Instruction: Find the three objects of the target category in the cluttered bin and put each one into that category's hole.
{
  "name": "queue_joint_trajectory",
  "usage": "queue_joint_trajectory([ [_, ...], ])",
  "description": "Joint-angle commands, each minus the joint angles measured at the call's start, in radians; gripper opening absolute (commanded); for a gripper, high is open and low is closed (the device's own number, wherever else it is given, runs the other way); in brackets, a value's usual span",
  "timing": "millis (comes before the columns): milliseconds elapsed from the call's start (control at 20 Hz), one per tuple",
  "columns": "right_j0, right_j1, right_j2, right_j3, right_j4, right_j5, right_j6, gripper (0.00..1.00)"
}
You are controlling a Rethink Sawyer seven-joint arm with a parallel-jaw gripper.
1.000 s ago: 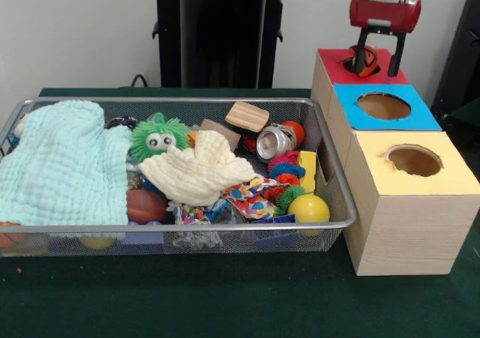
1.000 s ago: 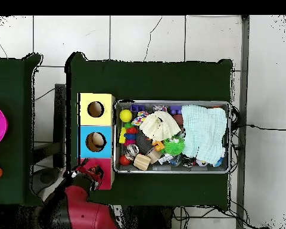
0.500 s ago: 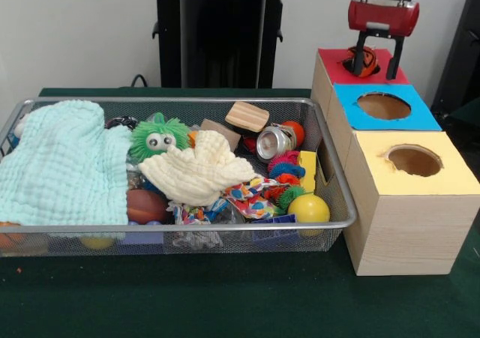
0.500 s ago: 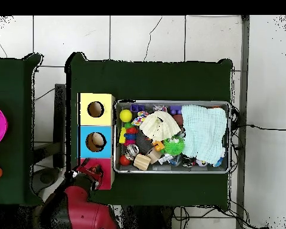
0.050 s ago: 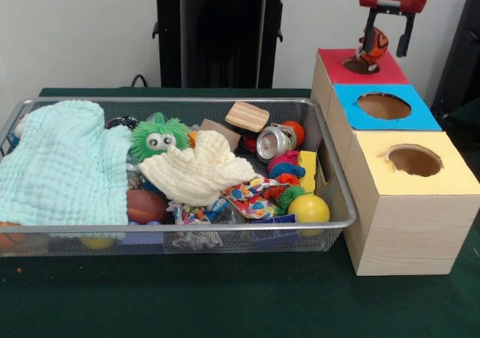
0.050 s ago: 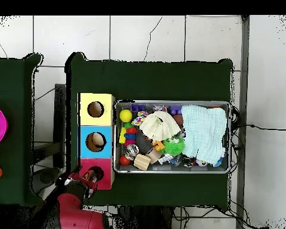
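My gripper (image 5: 388, 48) hangs above the red-topped box (image 5: 386, 74), at the far end of the row of three boxes. Its two fingers stand well apart, open. A small orange and black toy (image 5: 377, 44) clings to the left finger (image 5: 370, 31), dangling just above the red box's hole (image 5: 358, 65). In the overhead view the gripper (image 6: 78, 180) sits at the red box's (image 6: 103, 181) outer edge, beside the hole (image 6: 96, 175). The wire bin (image 5: 187, 100) holds the clutter, away from the gripper.
Blue box with hole (image 5: 384, 106) and yellow box with hole (image 5: 414, 160) stand beside the bin's right end. The bin holds a mint cloth (image 5: 64, 166), cream cloth (image 5: 199, 169), green fuzzy toy (image 5: 159, 137), wooden block (image 5: 247, 116), metal can (image 5: 274, 142), yellow ball (image 5: 308, 208).
The gripper has risen from the red box's hole, and the orange and black toy has come up with it on the left finger. The bin's contents have not moved.
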Motion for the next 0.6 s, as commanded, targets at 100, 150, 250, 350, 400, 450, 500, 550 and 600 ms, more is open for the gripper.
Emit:
queue_joint_trajectory([
  [100, 0.055, -0.045, -0.123, -0.068, -0.002, 0.284, 0.147, 1.0],
  [150, 0.056, -0.045, -0.127, -0.074, -0.007, 0.291, 0.146, 1.0],
  [250, 0.052, -0.042, -0.129, -0.084, -0.014, 0.297, 0.143, 1.0],
  [350, 0.042, -0.031, -0.116, -0.081, -0.014, 0.276, 0.142, 1.0],
  [400, 0.038, -0.025, -0.11, -0.08, -0.013, 0.264, 0.142, 1.0],
  [450, 0.039, -0.018, -0.107, -0.08, -0.012, 0.255, 0.146, 1.0],
  [500, 0.04, -0.012, -0.104, -0.081, -0.01, 0.247, 0.149, 1.0],
  [550, 0.04, -0.006, -0.1, -0.079, -0.007, 0.238, 0.152, 1.0],
  [600, 0.04, 0.0, -0.096, -0.078, -0.004, 0.228, 0.156, 1.0],
])
